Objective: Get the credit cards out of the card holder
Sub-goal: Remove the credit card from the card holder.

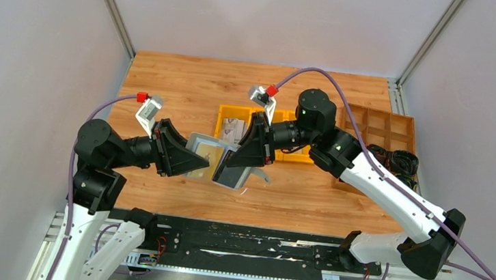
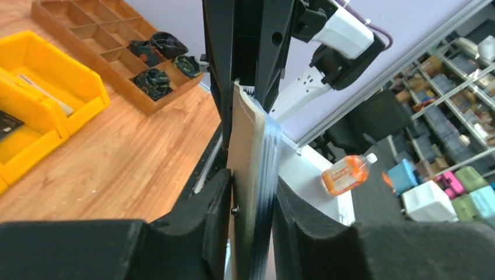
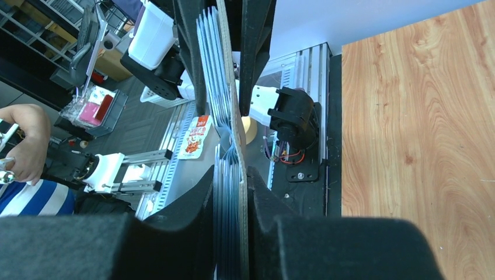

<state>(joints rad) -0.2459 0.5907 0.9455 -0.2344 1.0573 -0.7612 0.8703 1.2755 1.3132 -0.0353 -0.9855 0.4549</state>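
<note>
The grey card holder (image 1: 208, 153) hangs open above the table, held between both grippers. My left gripper (image 1: 192, 156) is closing on its left half and my right gripper (image 1: 240, 156) is shut on its right half. In the left wrist view the holder (image 2: 248, 140) stands edge-on between my left gripper's (image 2: 252, 192) pads. In the right wrist view the holder (image 3: 229, 157) shows several bluish sleeves, clamped in my right gripper (image 3: 230, 186). No card is sticking out of the holder. A pale printed card (image 1: 234, 130) lies in the yellow bin.
The yellow bin tray (image 1: 261, 116) stands just behind the grippers, also in the left wrist view (image 2: 64, 76). A wooden compartment tray (image 1: 383, 129) with dark bundles (image 1: 394, 161) stands at the right. The table's near edge has a black rail (image 1: 256, 240).
</note>
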